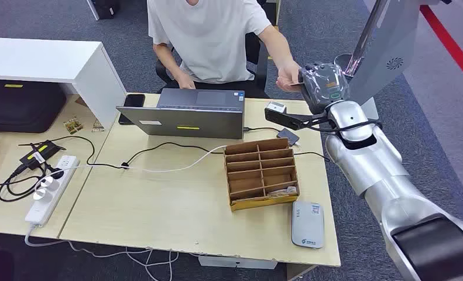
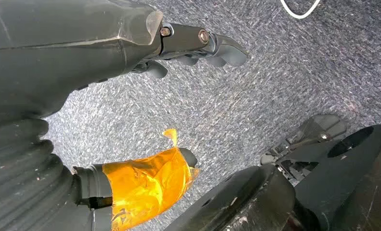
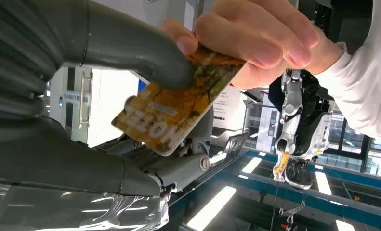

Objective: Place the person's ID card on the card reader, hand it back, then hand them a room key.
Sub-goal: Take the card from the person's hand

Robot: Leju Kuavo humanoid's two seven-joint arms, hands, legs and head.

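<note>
An orange room key card (image 3: 178, 115) printed with "HOTEL" is gripped between the thumb and fingers of my right hand (image 3: 106, 57). The person's hand (image 3: 256, 38) pinches the card's far end at the same moment. In the head view my right hand (image 1: 324, 86) is raised past the table's far right corner and meets the person's hand (image 1: 287, 76). The white card reader (image 1: 308, 224) lies at the table's near right with nothing on it. My left hand (image 2: 82, 62) hangs over the carpet, fingers apart and holding nothing.
A wooden compartment box (image 1: 261, 174) stands just behind the reader. A grey laptop (image 1: 185, 114) faces the seated person, with cables trailing across the table (image 1: 158, 211). A power strip (image 1: 47, 190) and a black bag (image 1: 21, 105) lie at the left.
</note>
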